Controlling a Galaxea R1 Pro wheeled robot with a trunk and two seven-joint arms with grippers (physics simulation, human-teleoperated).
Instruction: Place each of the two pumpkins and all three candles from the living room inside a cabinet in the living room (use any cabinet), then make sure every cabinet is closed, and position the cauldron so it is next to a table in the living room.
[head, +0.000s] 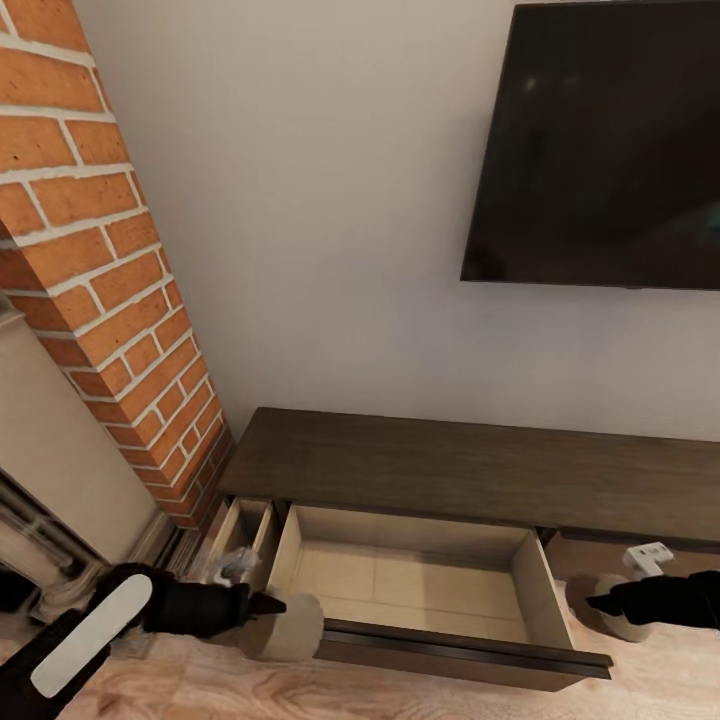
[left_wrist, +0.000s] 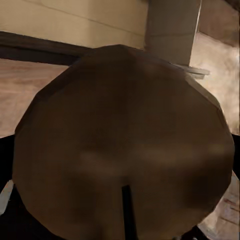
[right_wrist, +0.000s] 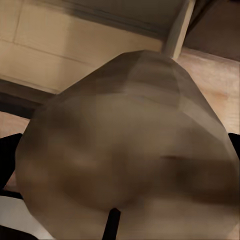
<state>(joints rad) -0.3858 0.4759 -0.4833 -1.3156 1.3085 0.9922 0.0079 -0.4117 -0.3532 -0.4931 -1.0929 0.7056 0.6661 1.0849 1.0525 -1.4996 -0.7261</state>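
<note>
Left tool (head: 268, 606) clenched on a pale candle (head: 292, 628), just outside the front left corner of the open drawer (head: 415, 580). Right tool (head: 598, 602) grasping a second candle (head: 618, 606) beside the drawer's right end. Dark brown cabinet (head: 480, 468) against the wall, below the black screen (head: 600, 140).

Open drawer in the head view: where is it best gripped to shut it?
By its dark front panel, from the room side: the panel is flat and handleless, so pinch its exposed top lip from above, or press its face. Left gripper and right gripper hold candles.
</note>
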